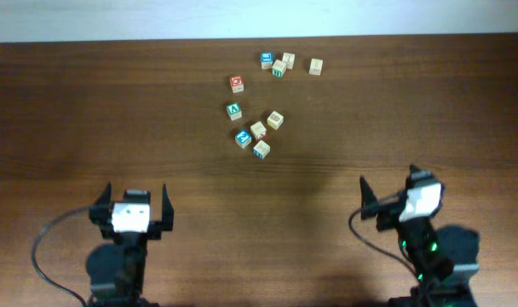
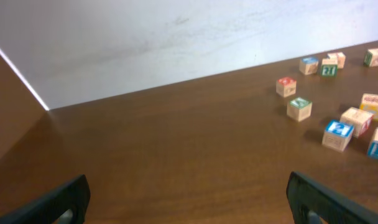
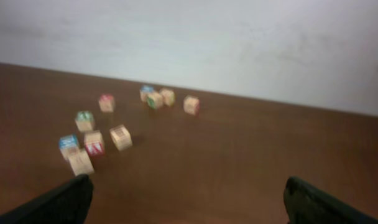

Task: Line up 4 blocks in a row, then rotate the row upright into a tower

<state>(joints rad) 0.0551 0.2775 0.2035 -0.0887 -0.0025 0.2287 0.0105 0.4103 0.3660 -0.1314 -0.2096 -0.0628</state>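
Overhead, you see the four blocks [image 1: 258, 130] clustered mid-table, nearer the arms than the green V cube [image 1: 233, 111] and the red ring cube [image 1: 236, 83]. The left gripper [image 1: 135, 192] and right gripper [image 1: 388, 179] sit well back, jaws spread wide, empty. Left wrist view clips one block at its right edge; the right wrist view, blurred, shows all four whole.

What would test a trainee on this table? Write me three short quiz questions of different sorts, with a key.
1. How many alphabet cubes lie on the table?
2. True or false: the left gripper holds a cube.
3. Compared with the green V cube, the red ring cube lies: A) farther from the robot; B) nearer the robot; C) on top of it.
Key: 1 ten; 2 false, its jaws are open and empty; 3 A.
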